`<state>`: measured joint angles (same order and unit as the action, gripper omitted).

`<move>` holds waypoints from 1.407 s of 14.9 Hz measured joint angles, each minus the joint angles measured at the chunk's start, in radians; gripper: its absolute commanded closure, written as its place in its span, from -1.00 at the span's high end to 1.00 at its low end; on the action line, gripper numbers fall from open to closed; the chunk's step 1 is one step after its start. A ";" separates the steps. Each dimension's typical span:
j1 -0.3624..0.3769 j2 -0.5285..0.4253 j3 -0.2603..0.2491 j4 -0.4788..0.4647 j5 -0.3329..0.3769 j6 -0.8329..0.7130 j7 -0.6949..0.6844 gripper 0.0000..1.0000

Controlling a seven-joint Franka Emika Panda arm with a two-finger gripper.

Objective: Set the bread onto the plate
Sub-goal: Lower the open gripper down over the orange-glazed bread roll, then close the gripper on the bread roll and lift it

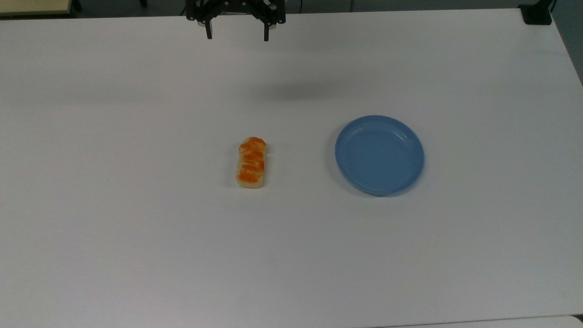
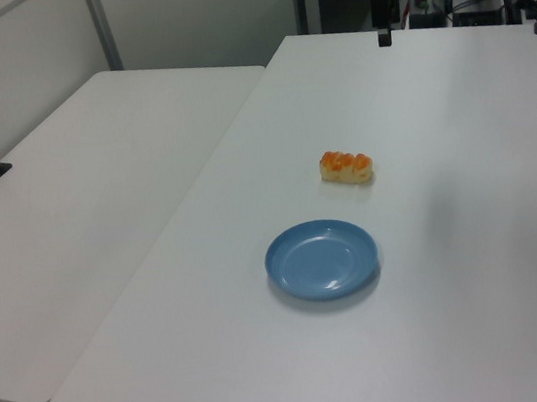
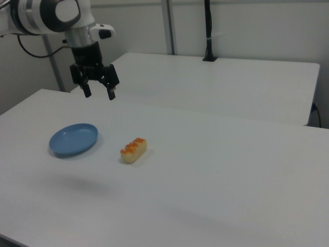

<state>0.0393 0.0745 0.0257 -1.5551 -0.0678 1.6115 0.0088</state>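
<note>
No part of the task is being shown as completed. The bread roll (image 1: 251,162) is lying flat on the white desk (image 1: 136,250), untouched, with its glazed orange-brown top facing upward. The light-blue plate (image 1: 379,155) is standing empty, well apart from the roll, toward the top view's right. The hand (image 3: 98,94) is being held high above the desk near the top view's upper edge, far from both objects; its two fingers are spread apart and nothing is being gripped. Every step is judged as remaining: the descent over the roll, the grasp, the lift, the carry and the release onto the plate.
</note>
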 measured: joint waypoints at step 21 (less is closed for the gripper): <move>-0.008 0.465 0.005 -0.021 -0.011 0.501 0.137 1.00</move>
<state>0.0317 0.5395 0.0303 -1.5764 -0.0783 2.1121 0.1456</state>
